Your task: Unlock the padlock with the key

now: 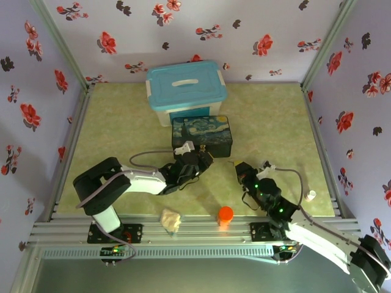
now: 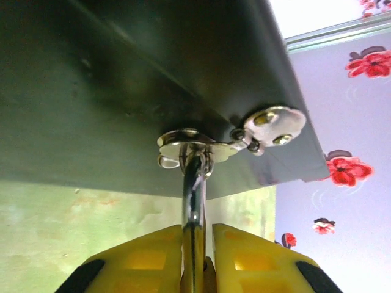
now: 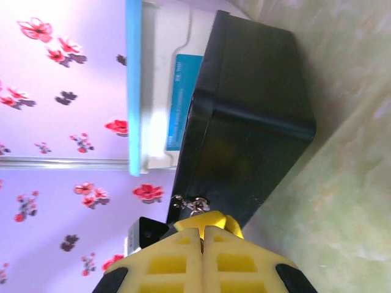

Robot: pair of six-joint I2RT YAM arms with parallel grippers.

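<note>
The painted tin box (image 1: 204, 131) stands mid-table. Its dark front wall (image 2: 122, 91) carries a silver latch (image 2: 269, 125). From the latch's hasp hangs the padlock (image 2: 193, 195): a thin silver shackle, with a bit of the brass body showing low down. My left gripper (image 2: 197, 227) is shut on the padlock, right at the tin's front (image 1: 198, 160). My right gripper (image 1: 239, 169) hovers just right of it, fingers pressed together (image 3: 203, 229) and aimed at the latch (image 3: 189, 203). The key (image 3: 202, 243) is a mere dark sliver in the slit between its pads.
A white plastic box with a teal lid (image 1: 186, 85) stands behind the tin. Near the front edge lie a crumpled beige lump (image 1: 171, 220) and an orange cylinder (image 1: 225, 215). A small white piece (image 1: 311, 195) sits by the right rail. Flowered walls close in three sides.
</note>
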